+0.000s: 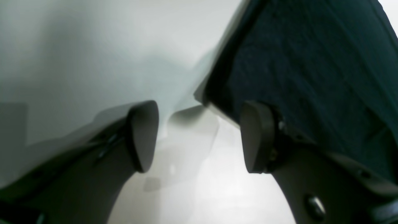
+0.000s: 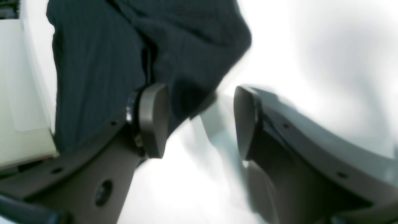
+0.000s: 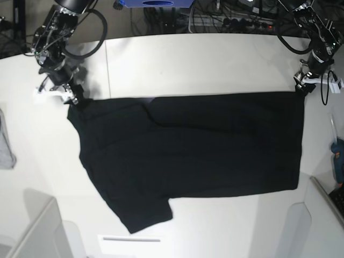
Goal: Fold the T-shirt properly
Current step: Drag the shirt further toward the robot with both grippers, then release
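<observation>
The black T-shirt lies spread flat on the white table, plain side up, with one sleeve pointing to the front. My left gripper is at the shirt's far right corner. In the left wrist view it is open, and the cloth's corner lies just beyond the gap, beside one fingertip. My right gripper is at the shirt's far left corner. In the right wrist view it is open, with the cloth behind one fingertip and nothing between the jaws.
A small grey cloth lies at the table's left edge. A blue-handled tool lies at the right edge. White trays stand at the front left and front right. Cables run behind the table.
</observation>
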{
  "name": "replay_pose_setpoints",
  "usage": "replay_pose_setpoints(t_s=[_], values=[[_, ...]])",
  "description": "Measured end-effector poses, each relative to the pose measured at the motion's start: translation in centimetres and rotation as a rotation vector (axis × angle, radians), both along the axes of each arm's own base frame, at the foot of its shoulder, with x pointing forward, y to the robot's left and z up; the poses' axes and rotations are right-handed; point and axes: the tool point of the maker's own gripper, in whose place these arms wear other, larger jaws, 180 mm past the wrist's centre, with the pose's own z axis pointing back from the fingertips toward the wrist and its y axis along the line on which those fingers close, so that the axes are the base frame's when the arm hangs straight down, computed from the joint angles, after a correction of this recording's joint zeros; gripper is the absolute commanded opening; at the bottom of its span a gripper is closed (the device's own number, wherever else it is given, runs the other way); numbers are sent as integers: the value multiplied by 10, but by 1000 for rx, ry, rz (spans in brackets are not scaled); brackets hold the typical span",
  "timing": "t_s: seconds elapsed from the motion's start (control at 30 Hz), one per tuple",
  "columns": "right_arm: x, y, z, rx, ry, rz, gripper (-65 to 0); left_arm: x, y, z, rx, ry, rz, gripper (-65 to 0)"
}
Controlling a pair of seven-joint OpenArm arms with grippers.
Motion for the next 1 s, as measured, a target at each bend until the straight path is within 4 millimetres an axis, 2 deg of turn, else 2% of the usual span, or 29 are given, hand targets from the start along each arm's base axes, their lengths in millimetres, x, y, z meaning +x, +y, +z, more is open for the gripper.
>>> replay_pose_setpoints(t_s=[0.2, 0.53, 0.7, 1.0], values=[[13, 0, -1, 16, -17, -15, -332, 17, -6, -1, -31, -44, 18, -250], [14, 0, -1, 17, -17, -15, -333, 36, -5, -7, -88, -93, 46, -252], [14, 0, -1, 15, -19, -16, -335, 49, -18, -10, -109, -93, 19, -253], [19, 1, 1, 19, -27, -14, -336, 51, -15, -12, -132, -89, 68, -258]])
